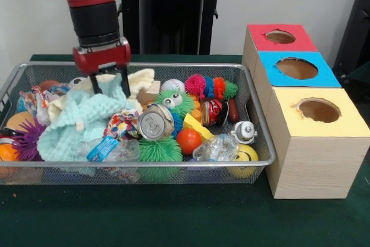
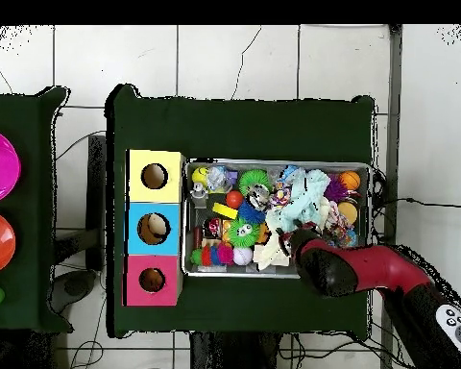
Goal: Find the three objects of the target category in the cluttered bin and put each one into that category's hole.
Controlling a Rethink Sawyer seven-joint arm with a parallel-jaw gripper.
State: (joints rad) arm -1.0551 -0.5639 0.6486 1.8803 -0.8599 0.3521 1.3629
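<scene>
The silver wire-mesh bin [image 1: 173, 163] is full of clutter; it also shows in the overhead view [image 2: 273, 161]. My gripper [image 1: 108, 87] is open and hangs low over the bin's far left part. Its fingers [image 1: 93, 84] straddle a raised part of a mint knitted cloth [image 1: 75, 122], with a cream cloth behind. In the overhead view my arm [image 2: 330, 267] covers the gripper. The red-topped hole [image 1: 280, 37] is on the far box to the right of the bin, also seen from overhead [image 2: 152, 280]. I cannot make out any plush animal in the pile; they are hidden.
A blue-topped hole [image 1: 296, 68] and a yellow-topped hole [image 1: 319, 110] sit nearer than the red one. The pile holds green spiky balls [image 1: 160, 151], a crushed can [image 1: 155, 124], a red ball [image 1: 189, 140], a rope toy [image 1: 211, 87] and a baseball [image 1: 172, 85].
</scene>
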